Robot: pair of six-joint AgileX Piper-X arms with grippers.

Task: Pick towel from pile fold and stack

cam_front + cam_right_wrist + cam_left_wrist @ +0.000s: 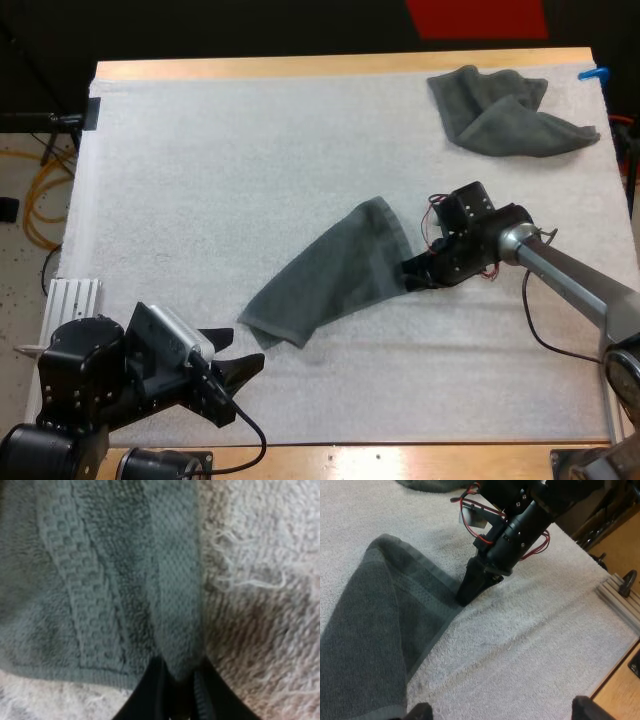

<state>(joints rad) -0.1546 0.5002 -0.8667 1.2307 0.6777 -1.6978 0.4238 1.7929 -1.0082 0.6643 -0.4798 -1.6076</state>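
Pinching the right edge of the grey towel point(330, 285) on the mat point(200, 180), your right gripper point(412, 277) is closed on it. Your left gripper point(247, 347) sits open near its front corner. A crumpled towel point(510, 115) lies far right.

A: Desk point(330, 66)?
B: Wood. Pale edge shows along the far and near sides. A white mat point(230, 180) with a looped nap covers nearly all of it.
A: Beyond the far side?
B: Dark space and a red strip point(475, 18).
A: Floor point(18, 300)?
B: Speckled beige, seen left of the desk, with an orange cable point(32, 205) looped on it. A ribbed metal rail point(75, 297) sits just beside the mat's left edge.
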